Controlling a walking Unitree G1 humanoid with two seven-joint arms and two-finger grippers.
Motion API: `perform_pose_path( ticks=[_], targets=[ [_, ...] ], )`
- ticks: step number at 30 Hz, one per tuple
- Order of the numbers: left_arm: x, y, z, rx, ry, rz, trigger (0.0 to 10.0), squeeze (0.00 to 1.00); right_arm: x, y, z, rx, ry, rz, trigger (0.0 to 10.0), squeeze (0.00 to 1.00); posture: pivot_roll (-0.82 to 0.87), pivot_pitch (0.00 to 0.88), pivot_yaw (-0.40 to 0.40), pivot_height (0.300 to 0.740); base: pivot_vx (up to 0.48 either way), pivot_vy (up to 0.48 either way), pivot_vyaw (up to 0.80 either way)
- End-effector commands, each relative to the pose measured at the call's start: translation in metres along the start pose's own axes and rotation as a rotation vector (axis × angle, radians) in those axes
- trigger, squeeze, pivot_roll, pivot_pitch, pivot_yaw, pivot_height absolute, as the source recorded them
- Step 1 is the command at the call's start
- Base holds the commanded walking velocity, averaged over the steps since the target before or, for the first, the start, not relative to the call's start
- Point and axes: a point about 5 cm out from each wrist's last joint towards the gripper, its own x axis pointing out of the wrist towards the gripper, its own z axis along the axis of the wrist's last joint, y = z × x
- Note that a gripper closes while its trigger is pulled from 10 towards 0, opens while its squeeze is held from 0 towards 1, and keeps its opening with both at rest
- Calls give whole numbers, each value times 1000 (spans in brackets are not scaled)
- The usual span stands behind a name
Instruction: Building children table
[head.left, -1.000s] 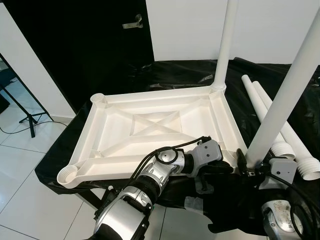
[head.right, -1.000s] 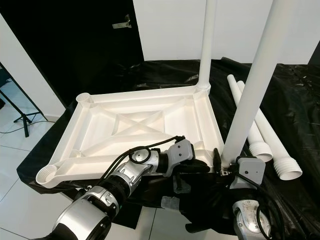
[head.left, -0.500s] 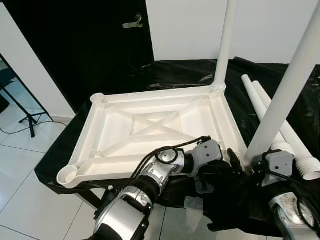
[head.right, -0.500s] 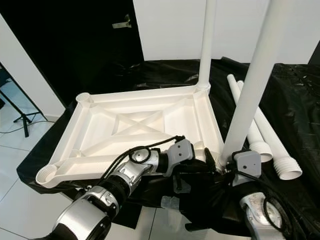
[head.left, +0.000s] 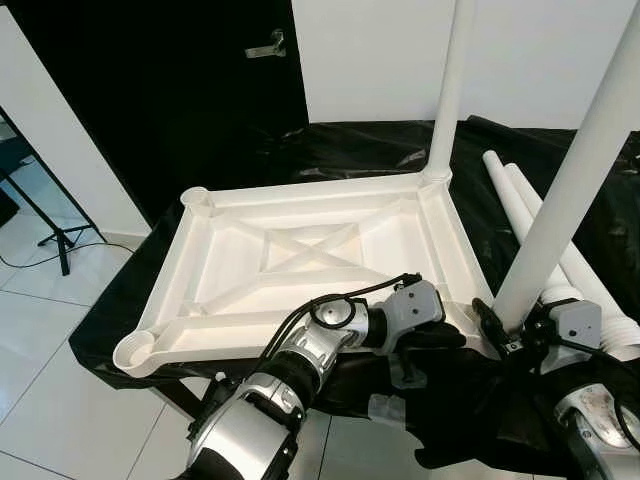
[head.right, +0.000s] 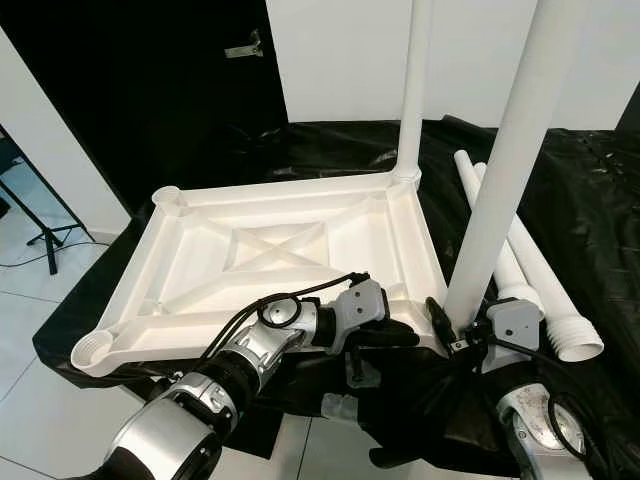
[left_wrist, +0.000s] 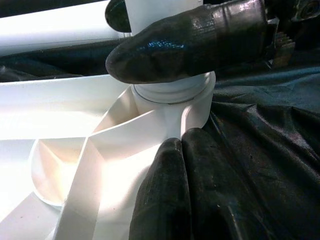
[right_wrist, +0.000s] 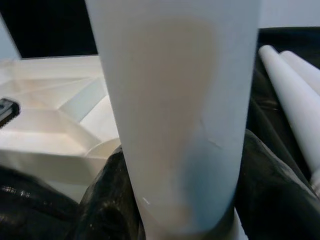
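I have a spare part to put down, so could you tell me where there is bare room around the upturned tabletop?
Bare black sheet lies behind the tabletop, and between its right rim and the two loose legs. The near right corner is crowded: left gripper, right gripper and the held leg.

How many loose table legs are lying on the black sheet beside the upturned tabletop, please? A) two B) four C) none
A: two loose legs lie side by side on the black sheet to the right of the tabletop, while two more legs stand upright at its right-hand corners.
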Motion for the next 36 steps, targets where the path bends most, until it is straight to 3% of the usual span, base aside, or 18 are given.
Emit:
perform_pose_path(
  ticks=[1,2,3,4,5,6,7,9,14,15,17,18,19,20,24,25,28,36],
  targets=[
    [2,-36,-59,-196,222,-16,10000,0,-3,38,-12,77,43,127,0,0,6,0,79,740,0,0,0],
    [2,-36,-59,-197,223,-15,10000,0,0,33,-10,67,23,44,0,0,11,0,78,740,0,0,0],
    [2,-36,-59,-197,223,-15,10000,0,0,33,-10,67,23,44,0,0,11,0,78,740,0,0,0],
    [1,-33,-57,-194,221,-9,10000,0,-1,21,-9,45,-3,-118,0,0,17,0,79,740,0,0,0],
    [1,-33,-57,-194,221,-9,10000,0,-1,21,-9,45,-3,-118,0,0,17,0,79,740,0,0,0],
    [1,-31,-56,-191,220,-3,10000,0,-4,10,-9,24,-15,-261,0,0,16,0,80,740,0,0,0],
    [1,-31,-56,-191,220,-3,10000,0,-4,10,-9,24,-15,-261,0,0,16,0,80,740,0,0,0],
    [0,-28,-55,-187,221,3,10000,0,-10,-1,-10,-2,-15,-414,0,0,16,0,83,740,0,0,0],
    [-1,-31,-57,-186,225,-5,10000,0,-7,0,-8,-19,-16,-442,0,0,10,0,90,740,0,0,0],
    [-1,-32,-58,-186,227,-11,10000,0,-4,3,-7,-25,-17,-418,10000,0,9,0,92,740,0,0,0],
    [0,-33,-58,-185,230,-17,10000,0,0,9,-6,-31,-25,-359,10000,0,8,0,93,740,0,0,0],
    [0,-33,-57,-183,228,-18,10000,0,4,14,-3,-27,-48,-290,10000,1000,8,0,92,740,0,0,0],
    [0,-33,-57,-183,228,-18,10000,0,4,14,-3,-27,-48,-290,10000,1000,8,0,92,740,0,0,0],
    [0,-31,-56,-181,226,-13,10000,0,8,20,1,-33,-74,-199,10000,1000,8,0,92,740,0,0,0],
    [0,-30,-56,-181,227,-12,10000,0,10,23,-1,-35,-51,-144,10000,1000,3,0,96,740,0,0,0],
    [0,-32,-57,-180,229,-17,10000,0,10,24,-3,-51,-41,-103,10000,0,0,0,98,740,0,0,0],
    [0,-33,-58,-179,233,-24,10000,0,8,23,-5,-78,-30,-14,10000,0,2,0,93,740,0,0,0],
    [0,-33,-57,-184,229,-16,10000,0,6,11,-4,-111,-13,59,9608,0,0,0,89,740,0,0,0]
  ],
)
